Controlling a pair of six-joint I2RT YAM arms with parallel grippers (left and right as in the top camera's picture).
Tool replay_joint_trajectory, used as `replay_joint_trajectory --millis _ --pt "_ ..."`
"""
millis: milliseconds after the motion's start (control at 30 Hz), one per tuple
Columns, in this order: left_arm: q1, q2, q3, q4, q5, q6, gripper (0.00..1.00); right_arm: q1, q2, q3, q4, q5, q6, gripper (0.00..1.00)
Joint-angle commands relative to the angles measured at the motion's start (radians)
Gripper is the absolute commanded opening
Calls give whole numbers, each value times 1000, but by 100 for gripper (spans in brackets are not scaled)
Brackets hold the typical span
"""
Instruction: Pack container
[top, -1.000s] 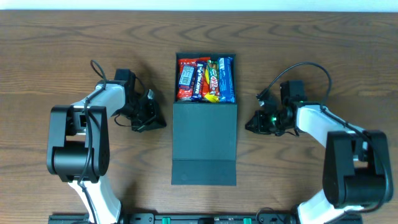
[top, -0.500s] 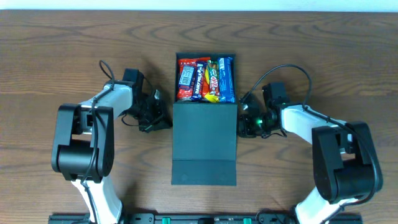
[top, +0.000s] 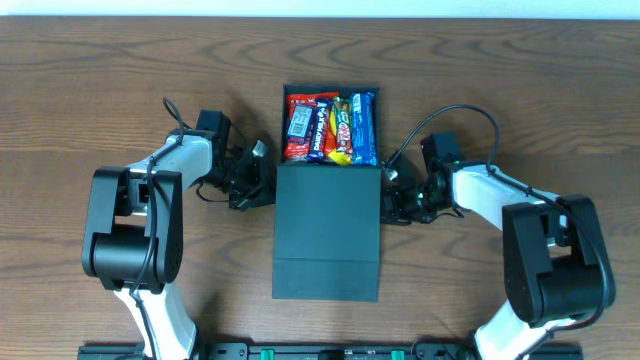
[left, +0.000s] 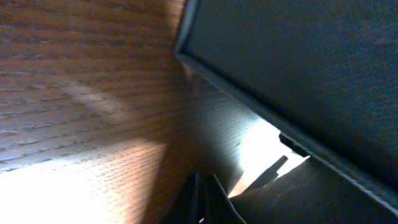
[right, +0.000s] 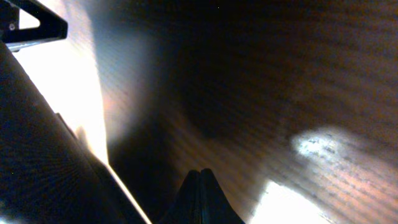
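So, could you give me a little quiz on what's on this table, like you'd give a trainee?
1. True or false: the box is shut, with its snack bars hidden.
2. Where are the left gripper and the right gripper?
A. Both above the snack bars
B. One at each side of the box
C. Both at the same side of the box
3. Fill in: both grippers are ____ (open or shut).

Key: 1 false, because the lid lies open and the bars show. 2 B. 3 shut.
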Motion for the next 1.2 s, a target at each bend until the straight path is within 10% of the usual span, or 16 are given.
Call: replay_joint_trajectory --millis 0,433,1167 --pt "-5 -44 5 -2 75 37 6 7 -15 57 -38 -60 -68 2" --pt "-5 -309 106 43 -125 -43 6 7 -196 154 -50 36 -21 1" --pt "-46 -266 227 203 -428 -197 5 -26 -192 232 227 351 230 1"
